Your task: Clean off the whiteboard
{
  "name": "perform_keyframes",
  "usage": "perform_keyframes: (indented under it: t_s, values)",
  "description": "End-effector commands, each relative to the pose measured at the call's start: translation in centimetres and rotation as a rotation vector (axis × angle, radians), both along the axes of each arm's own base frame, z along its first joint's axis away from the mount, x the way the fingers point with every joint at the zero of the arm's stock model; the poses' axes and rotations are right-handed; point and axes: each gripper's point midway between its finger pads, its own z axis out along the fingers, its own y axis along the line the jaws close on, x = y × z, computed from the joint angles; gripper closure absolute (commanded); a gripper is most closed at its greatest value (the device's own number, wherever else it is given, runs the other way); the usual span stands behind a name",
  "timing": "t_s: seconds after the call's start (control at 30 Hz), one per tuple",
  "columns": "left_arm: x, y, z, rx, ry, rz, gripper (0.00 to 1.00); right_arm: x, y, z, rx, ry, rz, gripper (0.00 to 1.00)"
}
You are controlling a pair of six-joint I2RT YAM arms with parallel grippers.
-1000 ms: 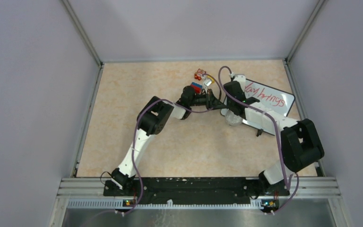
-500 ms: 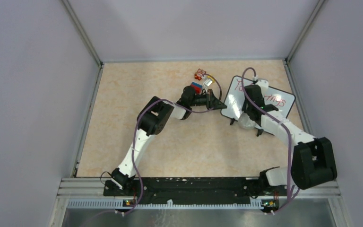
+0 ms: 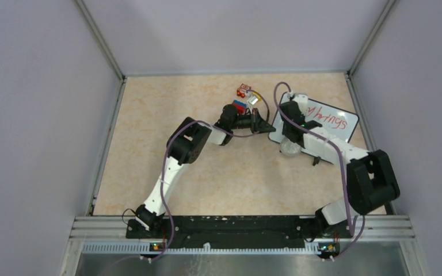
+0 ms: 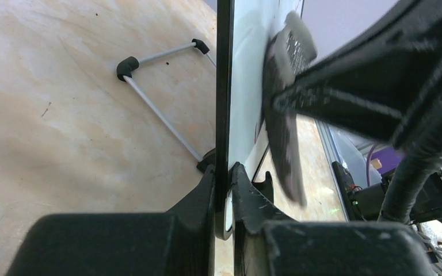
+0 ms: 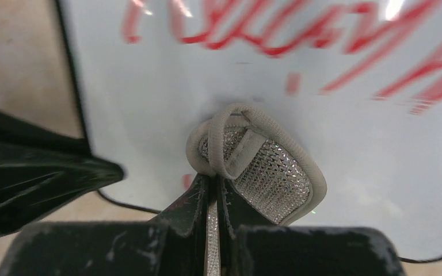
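Whiteboard (image 3: pixel 336 123) 1, frame clamped by left pincer (image 4: pixel 224 172) | cloth (image 5: pixel 270 172) 1, clenched in right pincer (image 5: pixel 214 185)

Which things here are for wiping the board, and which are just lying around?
For the job: whiteboard; grey cloth; right gripper, pinching the cloth; left gripper, clamping the board's edge.

Just lying about: small red object; blue-and-red block; small silver piece.
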Motion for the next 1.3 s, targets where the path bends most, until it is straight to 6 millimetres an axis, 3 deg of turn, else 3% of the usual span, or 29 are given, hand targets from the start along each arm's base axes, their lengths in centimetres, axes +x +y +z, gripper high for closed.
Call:
perform_keyframes:
  t_s: [0.0, 0.07, 0.17, 0.27, 0.47, 0.6, 0.77, 0.93, 1.07, 1.17, 1.27]
  values:
    - [1.0, 0.3, -3.1, 0.059, 0.034, 0.057, 1.00, 2.6, 7.3, 0.1, 0.064, -0.024, 0.147, 1.00]
    - [1.0, 0.3, -3.1, 0.059, 0.034, 0.056, 1.00, 3.0, 8.2, -0.3, 0.079, -0.013, 0.158, 1.00]
    - [1.0, 0.4, -3.2, 0.060, 0.036, 0.058, 1.00, 2.7, 7.2, -1.1, 0.055, 0.006, 0.125, 1.00]
    - [1.0, 0.3, -3.1, 0.060, 0.035, 0.057, 1.00, 1.6, 4.4, -1.5, 0.033, 0.022, 0.076, 1.00]
    - [1.0, 0.4, -3.1, 0.060, 0.036, 0.059, 1.00, -2.0, -3.4, -1.4, 0.057, 0.011, -0.091, 1.00]
    - [1.0, 0.4, -3.2, 0.061, 0.036, 0.059, 1.00, -3.3, -5.4, -1.5, 0.039, 0.005, -0.122, 1.00]
    - [1.0, 0.3, -3.2, 0.061, 0.037, 0.059, 1.00, -1.4, -2.5, -1.0, 0.047, 0.018, -0.030, 1.00]
    - [1.1, 0.4, -3.2, 0.062, 0.037, 0.059, 1.00, 0.9, 4.9, -0.4, 0.013, 0.018, 0.156, 1.00]
    - [1.0, 0.3, -3.1, 0.061, 0.037, 0.057, 1.00, 2.0, 8.6, -1.8, 0.063, 0.070, 0.238, 1.00]
    - [1.0, 0.3, -3.2, 0.062, 0.036, 0.056, 1.00, 2.1, 8.5, -2.4, 0.057, 0.091, 0.229, 1.00]
    - [1.1, 0.3, -3.1, 0.061, 0.036, 0.059, 1.00, 1.5, 6.6, -2.3, 0.011, 0.092, 0.188, 1.00]
